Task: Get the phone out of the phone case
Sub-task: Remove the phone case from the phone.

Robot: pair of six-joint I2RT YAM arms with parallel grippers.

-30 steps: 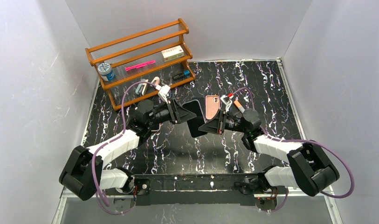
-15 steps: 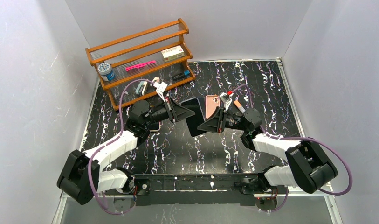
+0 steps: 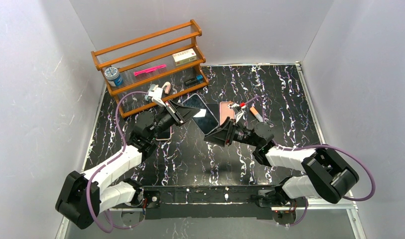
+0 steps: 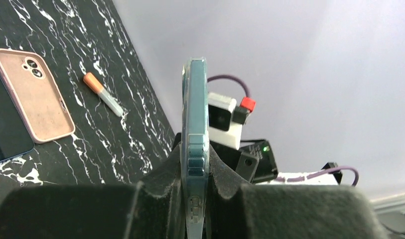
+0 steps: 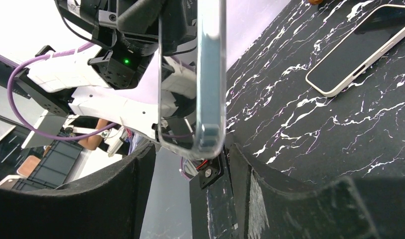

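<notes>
Left gripper [image 4: 195,168] clamped on phone [image 3: 200,113], 9 o'clock edge; right gripper [image 5: 190,155] apart at 5 o'clock corner. Best bet: pinch case [image 5: 211,79] lip only, peel slow.

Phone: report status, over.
Left gripper shut on cased phone, held aloft. Right gripper open around its other end. Pink case lies apart, below.

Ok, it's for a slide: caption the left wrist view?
Left gripper clamps a cased phone edge-on above the table, where a pink case and orange-capped tube lie.
</notes>
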